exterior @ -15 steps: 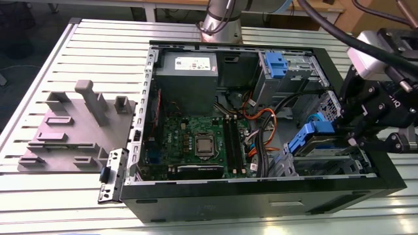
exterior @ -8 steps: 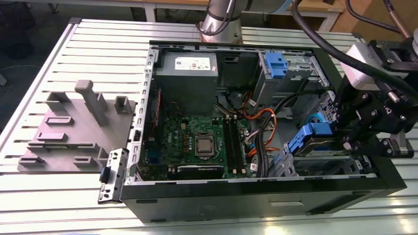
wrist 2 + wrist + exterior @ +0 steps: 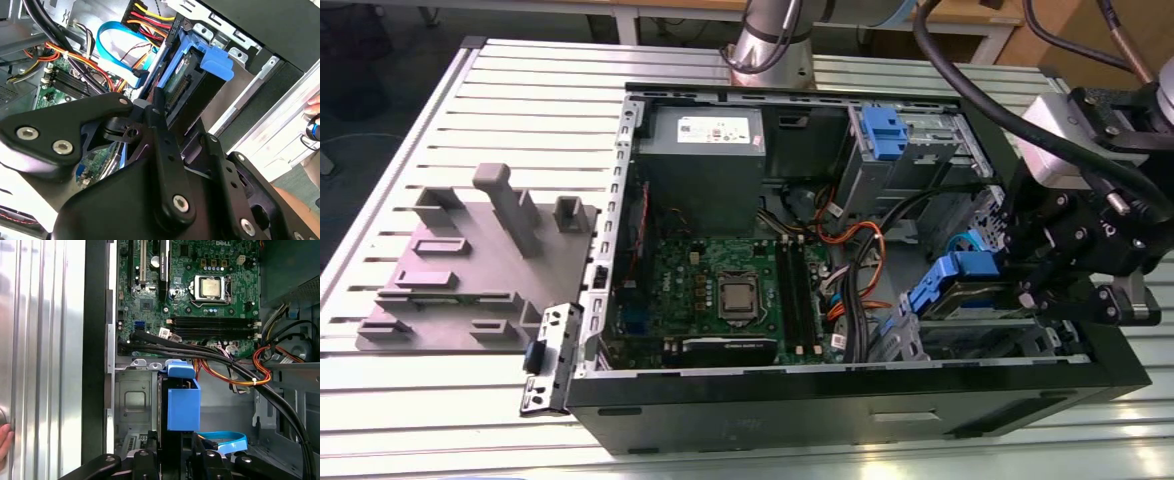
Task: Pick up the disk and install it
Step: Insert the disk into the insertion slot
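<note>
The disk [image 3: 971, 296] is held at the mouth of the drive bay at the near corner of the open computer case [image 3: 854, 400], on the exterior view's right. Its blue plastic rail and tab [image 3: 958, 272] face up. My gripper [image 3: 1025, 285] reaches in from the right and is shut on the disk. In the second wrist view the disk [image 3: 184, 85] shows its connector edge and blue tab, with black fingers [image 3: 156, 112] alongside it. In the first wrist view the disk [image 3: 171, 432] and its blue rail [image 3: 183, 400] sit between my gripper's [image 3: 175, 456] fingers.
Black and orange cables [image 3: 235, 367] and a flat blue cable [image 3: 225, 441] run close by the bay. The motherboard [image 3: 720, 290], a grey power supply [image 3: 700, 135] and a bare blue bracket [image 3: 881, 130] fill the case. A grey fixture [image 3: 480, 250] lies left. A person's hand [image 3: 4, 440] rests outside the case.
</note>
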